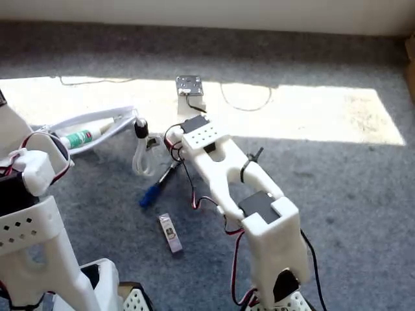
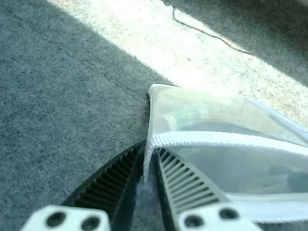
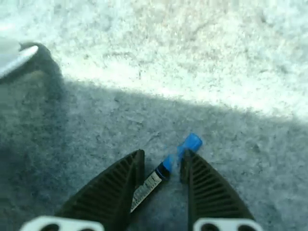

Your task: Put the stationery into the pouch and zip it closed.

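A see-through pouch (image 1: 97, 129) with a white zip edge lies on the carpet at the left, with a green-and-white tube (image 1: 83, 137) inside. My left gripper (image 2: 147, 166) is shut on the pouch's (image 2: 216, 125) zip edge at its corner. My right gripper (image 1: 146, 152) hangs just right of the pouch's mouth. In the right wrist view it (image 3: 161, 156) is open, with the blue-capped pen (image 3: 180, 149) lying on the carpet between its fingers. That pen (image 1: 155, 186) lies slantwise in the middle. A small box-shaped eraser (image 1: 170, 233) lies nearer the arm bases.
My right wrist camera with its thin cable (image 1: 249, 103) shows against a bright strip of sunlight at the back. The arms' white bases (image 1: 279, 259) stand along the front edge. Grey carpet stretches to the right.
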`<act>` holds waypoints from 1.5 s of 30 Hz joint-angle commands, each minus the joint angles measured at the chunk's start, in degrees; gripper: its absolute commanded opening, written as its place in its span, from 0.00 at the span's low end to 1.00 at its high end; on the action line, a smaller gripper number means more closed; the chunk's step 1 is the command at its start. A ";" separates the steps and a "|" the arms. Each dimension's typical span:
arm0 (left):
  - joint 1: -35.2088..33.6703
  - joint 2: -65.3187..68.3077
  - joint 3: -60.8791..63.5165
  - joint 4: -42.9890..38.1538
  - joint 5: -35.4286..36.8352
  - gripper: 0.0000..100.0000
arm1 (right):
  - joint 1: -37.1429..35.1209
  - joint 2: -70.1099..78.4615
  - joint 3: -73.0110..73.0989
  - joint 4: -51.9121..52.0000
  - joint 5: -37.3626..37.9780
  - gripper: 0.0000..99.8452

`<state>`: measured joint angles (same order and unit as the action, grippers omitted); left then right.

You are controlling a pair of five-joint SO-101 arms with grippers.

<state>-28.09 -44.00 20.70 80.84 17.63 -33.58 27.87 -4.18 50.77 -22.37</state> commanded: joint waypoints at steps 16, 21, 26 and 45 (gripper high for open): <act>-0.92 -0.84 -0.13 -1.05 -0.53 0.01 | 0.75 3.82 -3.12 1.01 0.18 0.05; -0.92 -0.84 -0.13 -0.97 -0.53 0.01 | 0.66 3.74 -3.12 1.01 2.64 0.00; -0.92 -0.84 -0.13 -0.97 -0.53 0.01 | 0.92 0.92 -3.12 3.03 2.90 0.00; 4.53 -0.84 -0.84 -1.14 -0.44 0.01 | 6.37 -26.68 -2.59 9.45 3.08 0.00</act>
<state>-26.86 -44.09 20.70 80.84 17.54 -29.19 8.70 -5.85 59.74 -20.18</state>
